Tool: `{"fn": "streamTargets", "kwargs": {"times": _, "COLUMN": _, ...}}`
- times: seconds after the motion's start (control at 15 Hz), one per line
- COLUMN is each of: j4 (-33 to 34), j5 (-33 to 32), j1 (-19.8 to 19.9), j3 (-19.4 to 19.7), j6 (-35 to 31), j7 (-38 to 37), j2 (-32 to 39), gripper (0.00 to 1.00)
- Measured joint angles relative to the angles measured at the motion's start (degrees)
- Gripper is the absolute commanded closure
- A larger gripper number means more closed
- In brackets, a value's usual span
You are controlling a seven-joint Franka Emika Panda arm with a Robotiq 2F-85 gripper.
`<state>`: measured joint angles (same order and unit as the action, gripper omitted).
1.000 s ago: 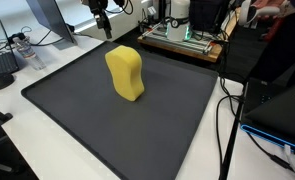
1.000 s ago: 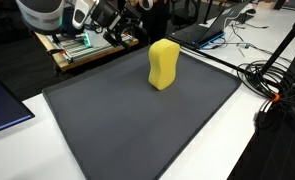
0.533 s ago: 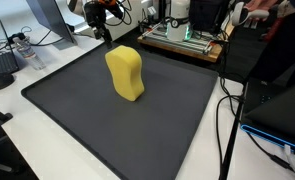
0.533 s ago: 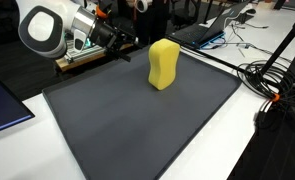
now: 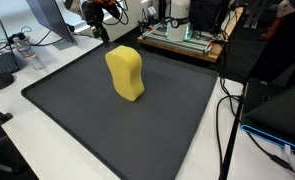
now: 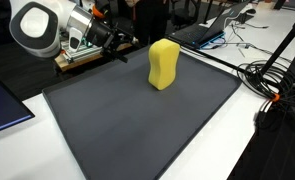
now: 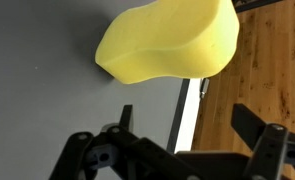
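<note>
Approach stage, seemingly: the gripper [image 7: 182,112] hovers, fingers wide and empty, the yellow sponge [image 7: 167,45] ahead of them, apart; grasping needs it between them.

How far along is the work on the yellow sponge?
Done: nothing visible; the yellow sponge stands upright on the black mat, untouched. In hand: the gripper hangs open near the mat's edge, apart from the sponge. Left: any contact or grip on it.

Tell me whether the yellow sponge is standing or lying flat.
Standing: the yellow sponge rises on its end from the dark mat in both exterior views.
</note>
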<state>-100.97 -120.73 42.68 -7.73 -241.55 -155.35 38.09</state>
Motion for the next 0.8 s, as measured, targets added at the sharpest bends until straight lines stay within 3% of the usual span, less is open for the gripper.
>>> {"fn": "streamTargets", "kwargs": {"times": 0.2, "j4": -0.82, "j5": -3.79, "j1": -1.34, "j3": 0.03, "j6": 0.16, "j7": -0.01, "j2": -5.67, "gripper": 0.0}}
{"fn": "streamTargets", "kwargs": {"times": 0.27, "j4": -1.54, "j5": -3.82, "j1": -3.2, "j3": 1.7, "j6": 0.03, "j7": 0.63, "j2": -7.83, "gripper": 0.0}}
{"fn": "streamTargets", "kwargs": {"times": 0.6, "j4": -8.4, "j5": -6.09, "j1": -20.08, "j3": 14.7, "j6": 3.74, "j7": 1.12, "j2": -20.71, "gripper": 0.0}}
{"fn": "streamTargets", "kwargs": {"times": 0.8, "j4": -13.99, "j5": -11.18, "j1": -28.48, "j3": 18.0, "j6": 11.58, "j7": -0.32, "j2": -28.88, "gripper": 0.0}}
